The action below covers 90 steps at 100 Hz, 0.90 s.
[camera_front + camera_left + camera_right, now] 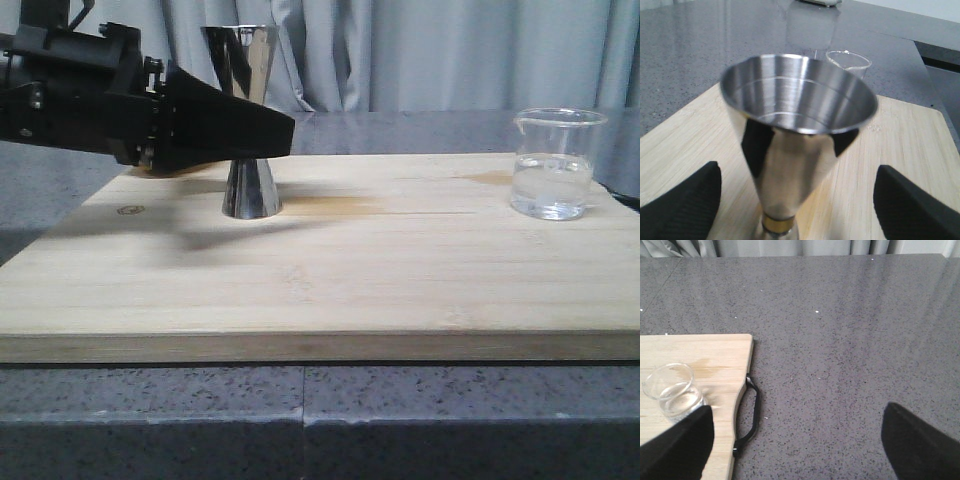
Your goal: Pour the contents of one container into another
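Note:
The steel jigger (248,120) with its gold waist band stands upright on the bamboo board (330,290), at the back left. My left gripper (270,130) comes in from the left and is open; the jigger (795,135) stands between its fingers (682,207), which do not touch it. The glass beaker (552,163), holding clear liquid, stands at the board's back right corner. My right gripper (797,447) is open over the grey counter, off the board's right end, with the beaker (672,392) beside one finger.
The board's black handle (751,412) sticks out from its right end. Grey speckled countertop (850,340) surrounds the board. Curtains (440,50) hang behind the table.

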{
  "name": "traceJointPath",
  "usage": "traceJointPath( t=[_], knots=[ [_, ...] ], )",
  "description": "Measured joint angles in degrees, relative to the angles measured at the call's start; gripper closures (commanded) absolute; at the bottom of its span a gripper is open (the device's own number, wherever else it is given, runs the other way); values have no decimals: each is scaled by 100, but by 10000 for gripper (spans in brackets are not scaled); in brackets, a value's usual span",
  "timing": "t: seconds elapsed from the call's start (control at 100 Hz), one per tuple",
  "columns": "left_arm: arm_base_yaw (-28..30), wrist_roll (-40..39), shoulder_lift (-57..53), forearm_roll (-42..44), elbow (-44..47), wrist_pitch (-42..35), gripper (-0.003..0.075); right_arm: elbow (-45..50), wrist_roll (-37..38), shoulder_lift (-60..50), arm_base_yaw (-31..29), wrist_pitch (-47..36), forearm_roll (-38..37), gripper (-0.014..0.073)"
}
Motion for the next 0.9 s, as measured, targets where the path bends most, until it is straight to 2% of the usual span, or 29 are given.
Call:
traceJointPath(
  t=[0.11, 0.39, 0.9],
  knots=[
    [0, 0, 0, 0, 0, 0, 195, 0, 0, 0, 0, 0, 0, -34],
    [0, 0, 0, 0, 0, 0, 379, 0, 0, 0, 0, 0, 0, -34],
    [0, 0, 0, -3, 0, 0, 561, 0, 0, 0, 0, 0, 0, -34]
  ],
)
